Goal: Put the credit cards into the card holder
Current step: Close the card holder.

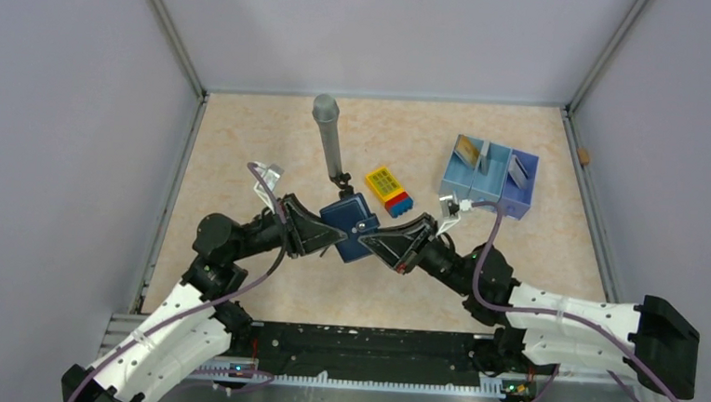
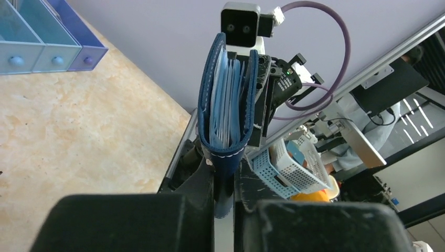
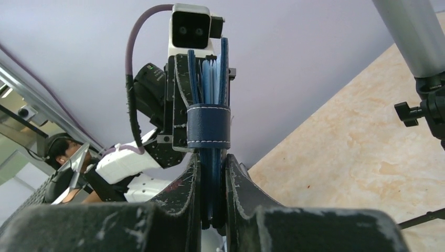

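While the small navy-blue folding card holder (image 1: 355, 224) hangs above the middle of the beige table (image 1: 243, 157), it is pinched from 2 sides. The left gripper (image 1: 329, 237) has its jaws drawn narrow on the holder's left edge. The right gripper (image 1: 379, 243) is clamped just as narrowly on the opposite edge, just below the stitched snap tab (image 3: 209, 126) that bands the holder there. Both wrist views show the holder edge-on, its pale blue inner leaves (image 2: 226, 100) pressed close together, so the slots look hard to reach. The thin plastic credit cards (image 1: 468, 150), 1 gold and the others greyish, stand in the pale blue 3-compartment tray (image 1: 483, 192) at the far right. They are well apart from the holder and lie on the right arm's side, so that arm is the nearer. By this look, the holder must be spread open before any card can go in.
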Robot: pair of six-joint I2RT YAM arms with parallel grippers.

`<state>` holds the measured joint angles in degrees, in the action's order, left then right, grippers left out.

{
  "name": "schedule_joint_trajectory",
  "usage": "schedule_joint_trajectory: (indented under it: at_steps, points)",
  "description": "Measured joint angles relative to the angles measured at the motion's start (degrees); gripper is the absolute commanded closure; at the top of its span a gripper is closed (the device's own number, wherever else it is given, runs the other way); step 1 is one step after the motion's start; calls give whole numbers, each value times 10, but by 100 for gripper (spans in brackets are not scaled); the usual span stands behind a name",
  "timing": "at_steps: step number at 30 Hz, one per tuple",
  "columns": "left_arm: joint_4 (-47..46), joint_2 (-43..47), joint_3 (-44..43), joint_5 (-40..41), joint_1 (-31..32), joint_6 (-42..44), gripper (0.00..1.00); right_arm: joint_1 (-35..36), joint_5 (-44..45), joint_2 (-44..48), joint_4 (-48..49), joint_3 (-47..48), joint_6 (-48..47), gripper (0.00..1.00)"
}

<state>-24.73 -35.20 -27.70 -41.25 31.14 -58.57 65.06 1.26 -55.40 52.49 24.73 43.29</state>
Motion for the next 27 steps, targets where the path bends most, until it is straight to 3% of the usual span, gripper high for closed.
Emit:
schedule_joint_trajectory:
  at_steps: [2,3,6,9,16,22,27]
  points:
    - [5,-1,-1,0,0,9,100,-1,2,2,-8,0,0,54]
    - [14,-2,-4,1,0,17,100,-1,5,4,-16,0,0,43]
    - [70,-15,-24,7,-2,53,100,-4,13,21,-78,1,-17,26]
    - [126,-39,-54,12,-16,92,100,-8,24,48,-147,2,-32,20]
    - [234,-98,-127,11,-44,197,100,-57,51,97,-282,9,-44,18]
    - [321,-127,-179,22,-37,297,100,-129,37,113,-334,17,-59,18]
    - [333,-181,-181,7,-36,315,100,-176,-13,113,-332,28,-73,21]
